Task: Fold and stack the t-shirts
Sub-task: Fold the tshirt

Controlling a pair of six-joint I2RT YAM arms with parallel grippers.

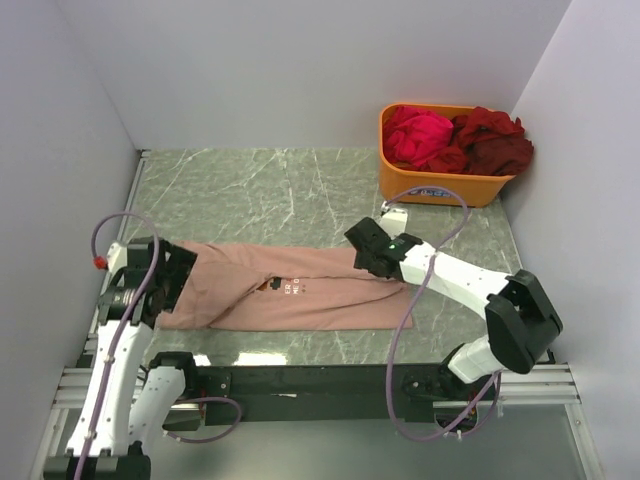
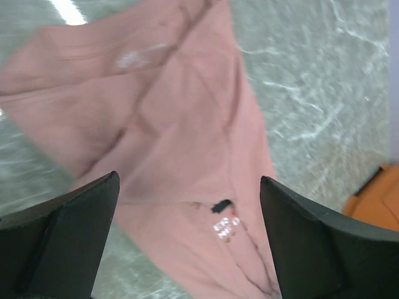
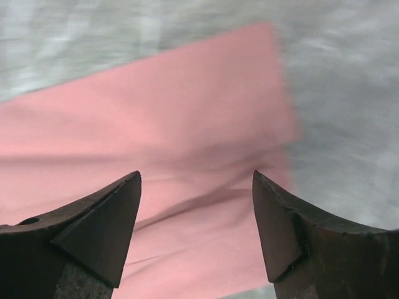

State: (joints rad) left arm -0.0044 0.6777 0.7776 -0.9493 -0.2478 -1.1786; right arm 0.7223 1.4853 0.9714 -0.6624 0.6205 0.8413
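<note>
While our left gripper [image 2: 190, 240] hangs spread wide over its left end, the pink t-shirt [image 1: 290, 290] lies on the table [image 1: 260, 190] as a long, creased band, seemingly folded lengthwise only. Our right gripper [image 3: 196, 230] hangs spread over its right end, and the magenta t-shirt [image 1: 418, 135] and dark red t-shirt [image 1: 495, 145] wait crumpled in the orange tub [image 1: 440, 188].

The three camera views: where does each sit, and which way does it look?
Top external: above and behind the left arm and right arm, looking down on the table, pink t-shirt and orange tub.
Left wrist: on the left arm, looking down between open left fingers at the shirt's print.
Right wrist: on the right arm, looking down between open right fingers at the shirt's edge.
All share the pink t-shirt.
</note>
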